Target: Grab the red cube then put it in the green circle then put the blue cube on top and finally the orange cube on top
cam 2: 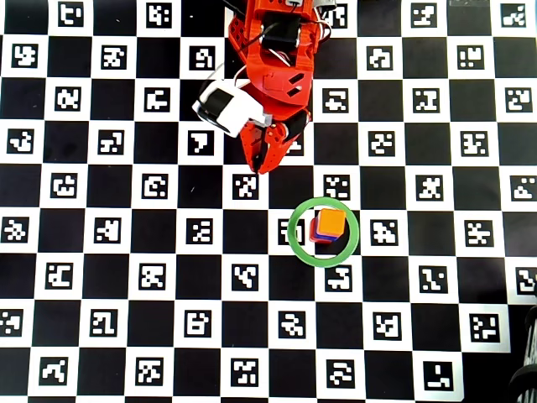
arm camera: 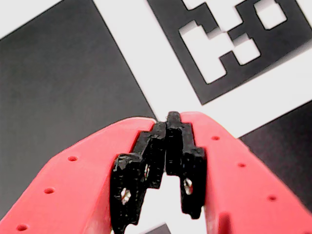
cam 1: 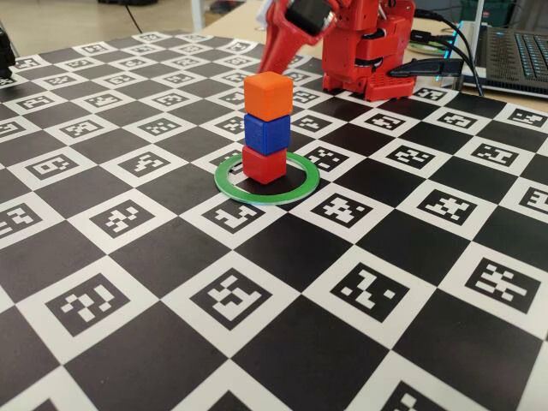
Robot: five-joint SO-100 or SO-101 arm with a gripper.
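Observation:
In the fixed view three cubes stand stacked inside the green circle (cam 1: pixel 229 185): the red cube (cam 1: pixel 264 164) at the bottom, the blue cube (cam 1: pixel 266 134) on it, the orange cube (cam 1: pixel 269 95) on top. The overhead view shows the orange cube (cam 2: pixel 331 221) within the green circle (cam 2: pixel 295 233), with slivers of the lower cubes at its left edge. My red gripper (cam 2: pixel 267 168) hangs behind the stack, apart from it. In the wrist view the gripper (arm camera: pixel 168 119) is shut, its black pads (arm camera: pixel 151 161) meeting with nothing between them, over a white square.
The table is a black-and-white checkerboard mat (cam 1: pixel 282 342) with printed markers. The arm's red base (cam 1: pixel 377 51) stands at the back, with cables and a laptop (cam 1: pixel 514 43) at the back right.

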